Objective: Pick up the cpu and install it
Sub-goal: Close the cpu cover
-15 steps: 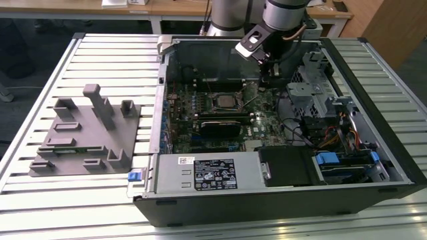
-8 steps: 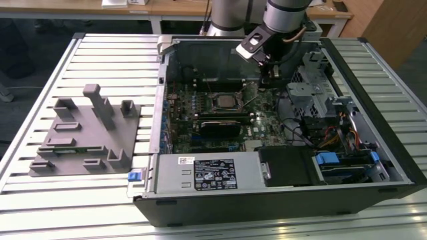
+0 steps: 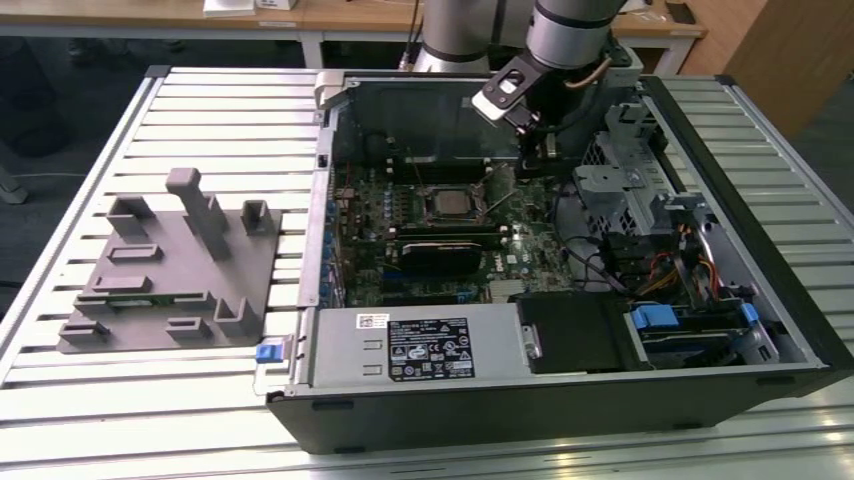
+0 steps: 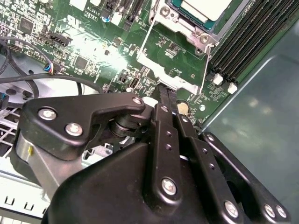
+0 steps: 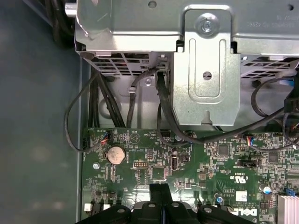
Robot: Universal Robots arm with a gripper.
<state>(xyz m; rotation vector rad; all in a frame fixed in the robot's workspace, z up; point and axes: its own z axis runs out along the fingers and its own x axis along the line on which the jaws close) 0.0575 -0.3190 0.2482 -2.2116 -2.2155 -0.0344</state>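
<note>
The cpu [image 3: 451, 203] lies flat in the socket frame on the green motherboard [image 3: 534, 245] inside the open computer case, its pale silvery top facing up. In the second wrist view the cpu [image 4: 205, 7] sits within the metal-rimmed socket [image 4: 198, 39]. My gripper [image 3: 533, 168] hangs inside the case, on the exterior view's right of the socket. Its black fingers [image 4: 164, 100] are pressed together with nothing between them. The tips hover close to the bent metal plate [image 4: 173, 77] at the socket's edge; whether they touch it I cannot tell. The shut fingertips [image 5: 159, 189] also point at the board's edge.
A grey tray [image 3: 174, 270] with raised holders stands on the slatted table on the exterior view's left of the case. Black memory slots [image 4: 247, 44], a steel drive cage [image 5: 205, 60], black cables [image 5: 161, 107] and the power supply [image 3: 414, 345] crowd the case.
</note>
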